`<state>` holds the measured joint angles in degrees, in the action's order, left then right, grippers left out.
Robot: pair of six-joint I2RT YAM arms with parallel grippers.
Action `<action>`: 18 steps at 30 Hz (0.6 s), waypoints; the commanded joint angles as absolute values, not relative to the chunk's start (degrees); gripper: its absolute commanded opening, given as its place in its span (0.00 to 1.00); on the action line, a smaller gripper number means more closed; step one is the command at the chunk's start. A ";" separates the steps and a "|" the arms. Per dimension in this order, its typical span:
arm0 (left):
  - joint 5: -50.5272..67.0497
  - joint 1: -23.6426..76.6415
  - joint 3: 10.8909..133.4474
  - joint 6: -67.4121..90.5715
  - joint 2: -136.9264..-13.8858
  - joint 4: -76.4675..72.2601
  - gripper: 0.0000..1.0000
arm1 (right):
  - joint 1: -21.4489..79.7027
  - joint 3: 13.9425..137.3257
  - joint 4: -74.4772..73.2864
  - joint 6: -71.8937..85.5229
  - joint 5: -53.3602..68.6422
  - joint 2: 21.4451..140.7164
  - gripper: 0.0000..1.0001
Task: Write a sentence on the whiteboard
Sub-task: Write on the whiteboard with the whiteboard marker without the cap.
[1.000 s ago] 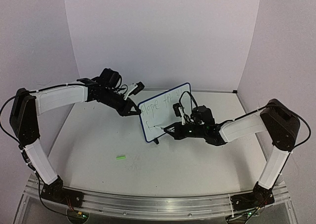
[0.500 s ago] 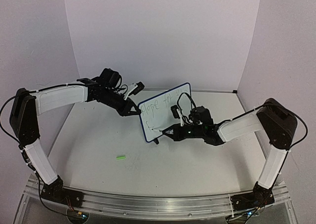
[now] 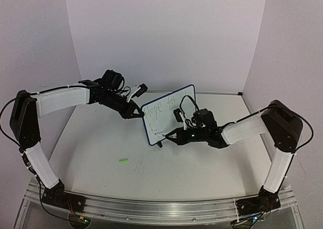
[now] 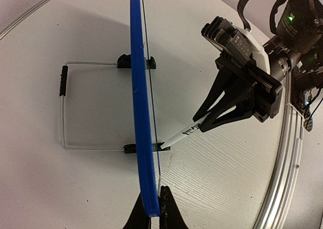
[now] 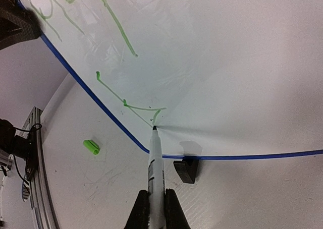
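The whiteboard (image 3: 166, 115) stands upright mid-table on a wire stand (image 4: 63, 108), its blue rim (image 4: 139, 113) seen edge-on in the left wrist view. Green writing runs across its top, and a few green strokes sit low on its face (image 5: 227, 62). My left gripper (image 3: 137, 114) is shut on the board's left edge, fingertips pinching the rim (image 4: 150, 214). My right gripper (image 3: 174, 136) is shut on a white marker (image 5: 155, 163), whose tip touches the board at the end of a green stroke near the lower corner.
A green marker cap (image 3: 123, 161) lies on the table in front of the board, left of the marker (image 5: 91, 147). A black stand foot (image 5: 185, 169) sits just right of the marker. White walls close in the back and sides.
My right gripper has shifted slightly left and down along the board's lower part with the marker. The left arm and the board have stayed still.
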<state>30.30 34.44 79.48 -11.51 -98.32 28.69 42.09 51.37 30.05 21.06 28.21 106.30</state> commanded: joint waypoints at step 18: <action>30.32 34.80 79.37 -12.25 -97.60 32.47 0.00 | 38.27 48.93 30.72 22.21 31.72 98.08 0.00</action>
<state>30.33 34.44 79.48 -11.53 -98.32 28.69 39.82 49.60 29.70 21.74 30.15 98.83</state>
